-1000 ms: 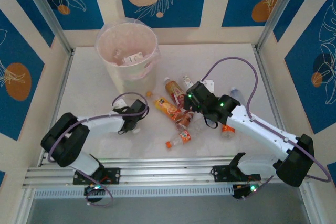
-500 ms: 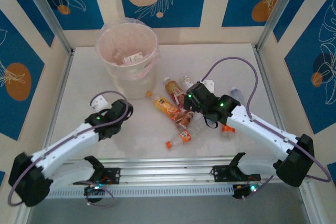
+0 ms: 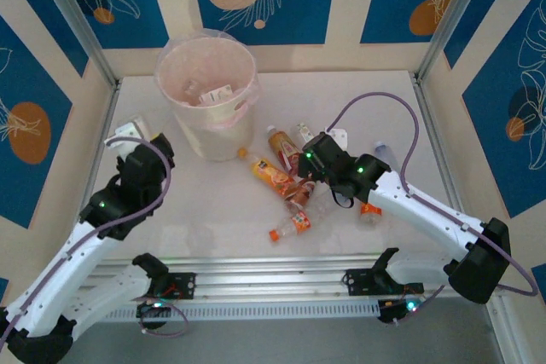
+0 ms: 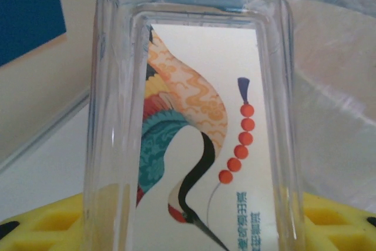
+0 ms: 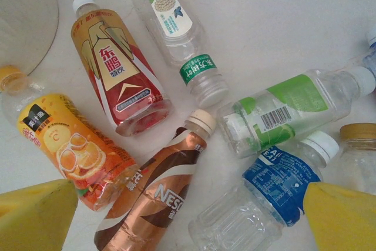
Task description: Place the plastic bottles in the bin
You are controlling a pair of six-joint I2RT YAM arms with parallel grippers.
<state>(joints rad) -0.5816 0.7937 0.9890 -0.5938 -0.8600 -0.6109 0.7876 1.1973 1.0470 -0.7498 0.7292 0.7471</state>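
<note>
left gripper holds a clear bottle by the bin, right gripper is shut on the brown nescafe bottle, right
No: in the right wrist view the right gripper is open above the brown Nescafe bottle, not gripping it. The left gripper does hold a clear bottle by the bin.

A white table (image 3: 223, 221) carries the bin (image 3: 213, 130) and perhaps eight scattered bottles (image 3: 271, 174).

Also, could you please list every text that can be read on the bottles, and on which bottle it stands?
"东鹏特饮": red and gold bottle.
"东方树叶": green band on the clear bottle.
"NES", the rest hidden: brown bottle.
"EA", partly cut off: blue-label bottle.
Barcode, digits too small: green-label bottle.
Small print, blurred: orange bottle.
Blue Chinese characters, cut off, unreadable: crane bottle.
</note>
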